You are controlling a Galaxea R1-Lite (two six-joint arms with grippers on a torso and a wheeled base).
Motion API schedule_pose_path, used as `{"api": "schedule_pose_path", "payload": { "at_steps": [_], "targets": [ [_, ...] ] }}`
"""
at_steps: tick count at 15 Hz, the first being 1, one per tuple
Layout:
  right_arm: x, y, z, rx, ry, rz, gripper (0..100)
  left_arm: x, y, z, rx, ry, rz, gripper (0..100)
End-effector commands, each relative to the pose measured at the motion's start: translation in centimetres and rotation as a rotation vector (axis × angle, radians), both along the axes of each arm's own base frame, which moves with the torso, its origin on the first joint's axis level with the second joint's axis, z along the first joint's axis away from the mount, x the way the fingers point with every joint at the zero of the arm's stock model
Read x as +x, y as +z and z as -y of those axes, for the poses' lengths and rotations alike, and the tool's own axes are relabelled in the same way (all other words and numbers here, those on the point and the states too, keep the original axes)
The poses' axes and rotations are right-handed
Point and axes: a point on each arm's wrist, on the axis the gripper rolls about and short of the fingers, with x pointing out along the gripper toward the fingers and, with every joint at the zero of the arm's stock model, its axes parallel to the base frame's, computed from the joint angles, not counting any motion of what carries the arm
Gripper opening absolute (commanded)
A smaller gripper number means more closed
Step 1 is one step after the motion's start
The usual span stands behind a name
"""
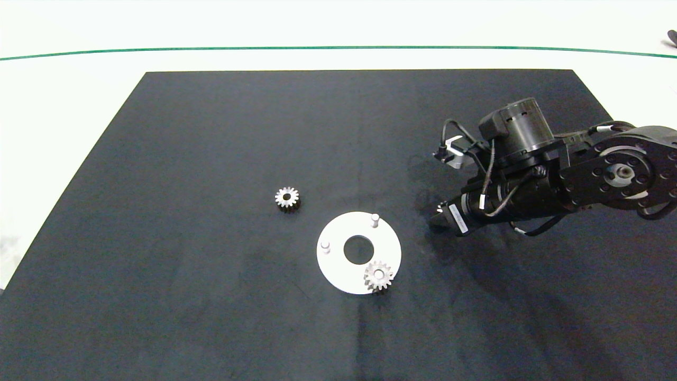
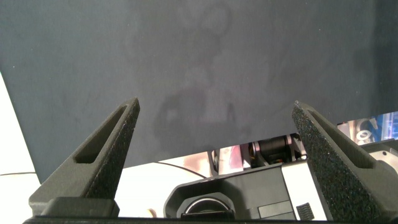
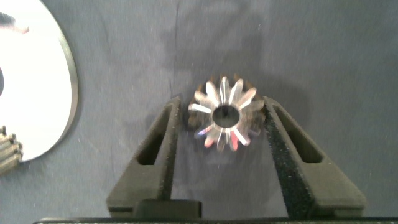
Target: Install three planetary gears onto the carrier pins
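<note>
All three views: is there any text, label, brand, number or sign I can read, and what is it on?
No readable text in any view.
A white sticker on the right arm near the right gripper carries print, too small to read.
The white disc, the gear in the right gripper and the left gripper show no markings.

Robotics lab or test bench, plain white floor (image 1: 63, 106) with a green line (image 1: 338, 48) across it, black mat (image 1: 211, 296) as work surface, dark robot arm (image 1: 555, 174) with exposed cables, loose metal gears (image 1: 287, 198), white disc (image 1: 338, 264) with pins.
</note>
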Motion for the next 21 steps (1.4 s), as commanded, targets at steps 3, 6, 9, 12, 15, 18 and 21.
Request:
{"api": "schedule_pose_path", "payload": {
  "at_steps": [3, 6, 9, 12, 15, 18, 21],
  "targets": [
    [0.1, -0.3, 0.0, -0.003, -0.001, -0.007, 39, 0.0, 0.0, 0.0, 0.001, -0.013, -0.005, 100],
    [0.1, -0.3, 0.0, -0.003, -0.001, -0.007, 33, 0.0, 0.0, 0.0, 0.001, -0.013, -0.003, 100],
    [0.0, -0.3, 0.0, -0.004, -0.001, -0.01, 27, 0.1, 0.0, 0.0, 0.001, -0.013, -0.006, 100],
    [-0.1, -0.2, 0.0, -0.004, 0.001, -0.008, 21, 0.0, 0.0, 0.0, 0.0, -0.012, -0.005, 100],
    [-0.1, 0.0, 0.1, -0.002, 0.0, -0.001, 15, 0.0, -0.1, 0.0, 0.0, -0.012, -0.007, 100],
    [-0.2, -0.1, 0.1, -0.003, 0.003, -0.007, 10, 0.1, -0.1, 0.0, 0.002, -0.013, -0.009, 100],
    [-1.2, 1.1, -0.5, -0.004, 0.044, 0.023, 10, 0.1, -0.2, 0.0, 0.003, -0.014, -0.017, 100]
  ]
}}
